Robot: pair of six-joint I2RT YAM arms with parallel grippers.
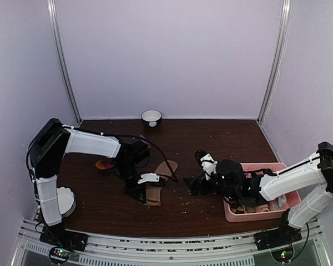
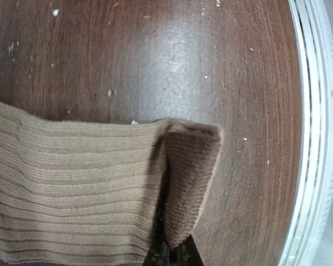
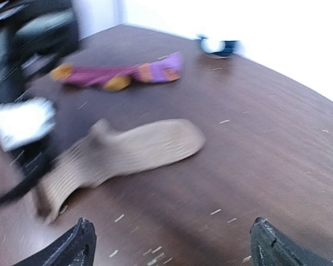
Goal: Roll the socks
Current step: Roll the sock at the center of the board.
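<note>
The tan sock (image 1: 158,185) lies on the dark wooden table, toe pointing to the back right; it also shows in the right wrist view (image 3: 127,151). My left gripper (image 1: 143,187) is at its cuff end. In the left wrist view the ribbed cuff (image 2: 72,188) fills the left side, and the left gripper (image 2: 175,252) is shut on a lifted, folded corner of it. The dark red sock (image 1: 105,164), with its purple cuff and orange heel, lies under the left arm and shows whole in the right wrist view (image 3: 119,76). My right gripper (image 1: 193,186) is open and empty to the right of the tan sock, low over the table (image 3: 172,249).
A pink tray (image 1: 233,213) with small rolled socks stands at the front right under the right arm. A white bowl (image 1: 151,117) is at the back edge. A white round object (image 1: 66,200) sits by the left arm's base. The table's metal front rail (image 2: 313,166) is close.
</note>
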